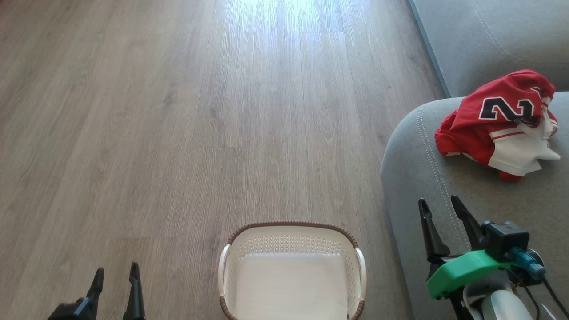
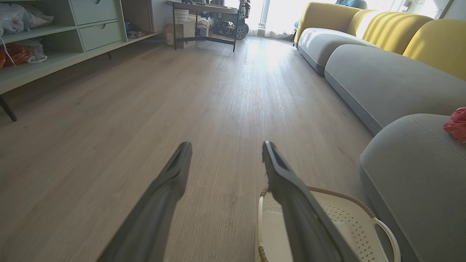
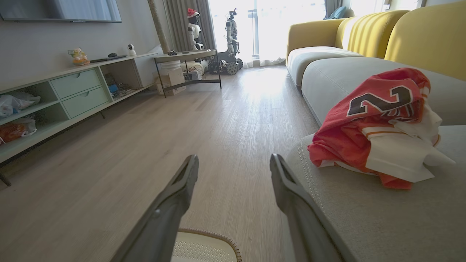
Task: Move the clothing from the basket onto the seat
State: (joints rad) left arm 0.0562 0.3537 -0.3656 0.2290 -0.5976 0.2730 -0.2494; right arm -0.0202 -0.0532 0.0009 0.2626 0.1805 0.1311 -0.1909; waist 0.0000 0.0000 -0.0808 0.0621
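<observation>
In the head view the clothing (image 1: 493, 120) lay heaped on the seat (image 1: 418, 178), the basket (image 1: 291, 266) sat on the floor (image 1: 178, 133) beside it, and the left gripper (image 1: 116, 267) and right gripper (image 1: 437, 199) were both spread. The left wrist view showed parted jaws over the floor beside the basket. The right wrist view showed them parted near the clothing.

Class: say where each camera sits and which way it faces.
Head view: on the head, facing down at floor, basket, seat and clothing; left gripper and right gripper show.
Left wrist view: on the left wrist, facing along open jaws across the floor.
Right wrist view: on the right wrist, facing along open jaws past the clothing.
Both wrist views share the basket and seat.
</observation>
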